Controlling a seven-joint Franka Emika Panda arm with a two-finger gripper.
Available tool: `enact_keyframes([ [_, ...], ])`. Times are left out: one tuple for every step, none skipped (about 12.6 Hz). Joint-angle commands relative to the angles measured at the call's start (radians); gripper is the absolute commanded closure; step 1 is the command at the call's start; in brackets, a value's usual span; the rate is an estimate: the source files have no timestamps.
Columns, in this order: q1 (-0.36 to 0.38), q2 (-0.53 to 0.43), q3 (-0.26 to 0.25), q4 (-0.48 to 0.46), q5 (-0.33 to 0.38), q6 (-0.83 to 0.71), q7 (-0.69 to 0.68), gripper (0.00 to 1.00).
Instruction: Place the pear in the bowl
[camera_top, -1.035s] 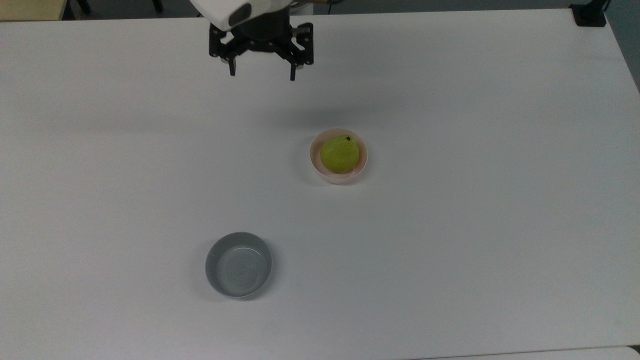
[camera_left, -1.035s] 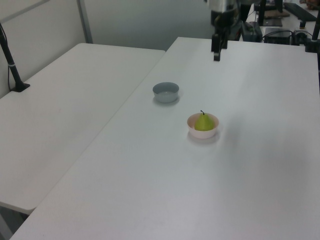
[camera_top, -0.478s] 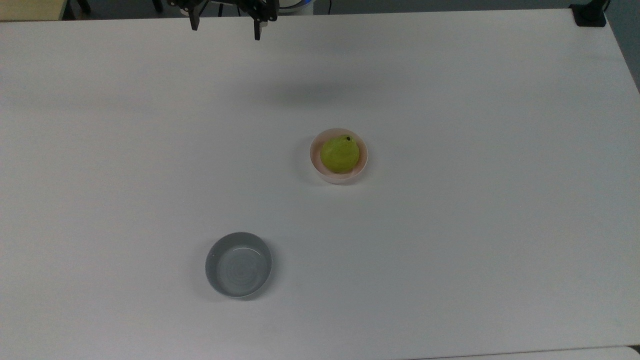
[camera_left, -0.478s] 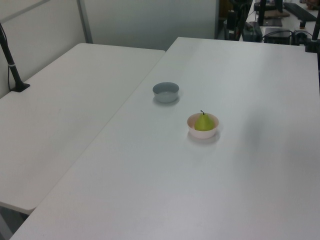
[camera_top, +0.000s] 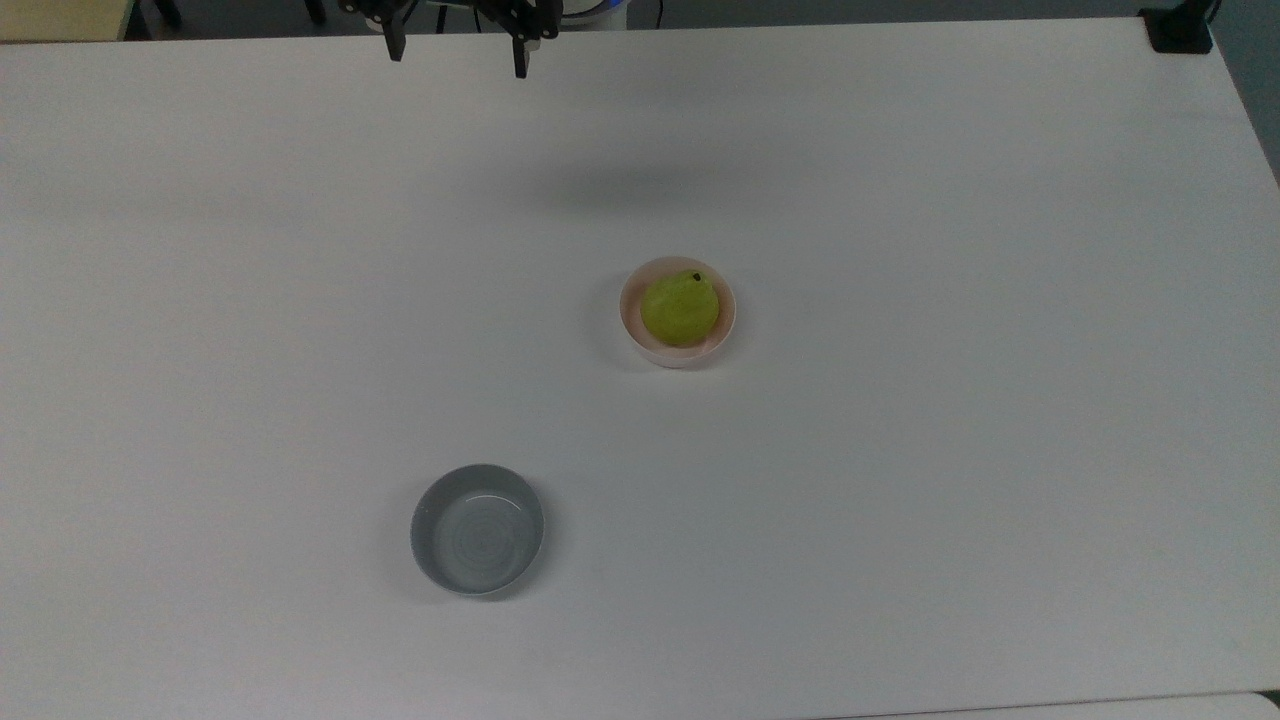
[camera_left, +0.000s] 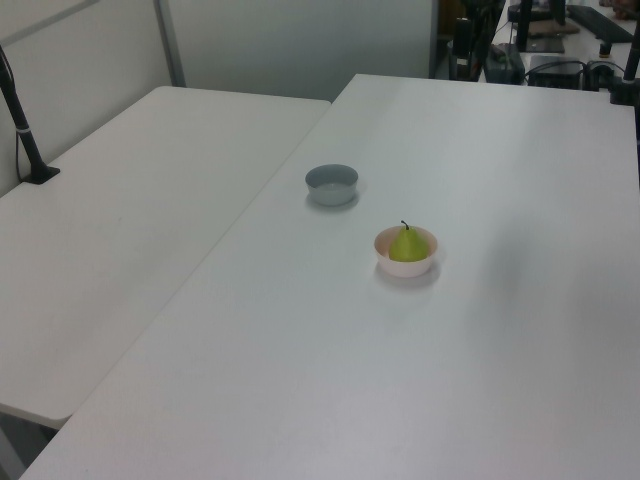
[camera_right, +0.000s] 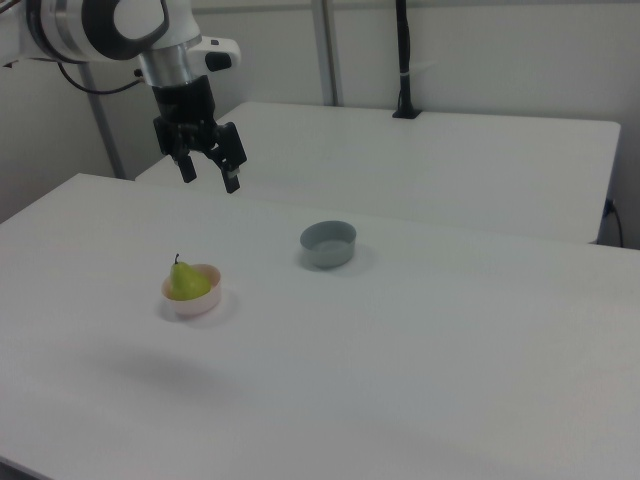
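The yellow-green pear (camera_top: 680, 309) (camera_left: 406, 245) (camera_right: 182, 282) stands upright inside the pale pink bowl (camera_top: 630, 322) (camera_left: 407, 267) (camera_right: 203, 303), stem up, near the middle of the white table. My gripper (camera_top: 458, 52) (camera_right: 208, 179) hangs open and empty high above the table, well away from the bowl. In the top view it sits at the upper edge, up and left of the bowl. In the right view it hovers above and slightly behind the pear.
A grey bowl (camera_top: 477, 528) (camera_left: 331, 184) (camera_right: 328, 243) with a glossy ringed inside stands apart from the pink one. A second white table (camera_left: 120, 220) adjoins this one. A black post (camera_left: 22, 125) is clamped to the far table.
The gripper rose and pulled back from over the table toward the top view's upper edge, then held nearly still. The pear and both bowls stayed put.
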Motion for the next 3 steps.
enact_keyframes([
  [0.005,-0.005,-0.003,0.008,0.019,-0.017,-0.019,0.00],
  [0.005,-0.006,-0.003,0.006,0.019,-0.018,-0.018,0.00],
  [0.005,-0.006,-0.003,0.005,0.019,-0.018,-0.018,0.00],
])
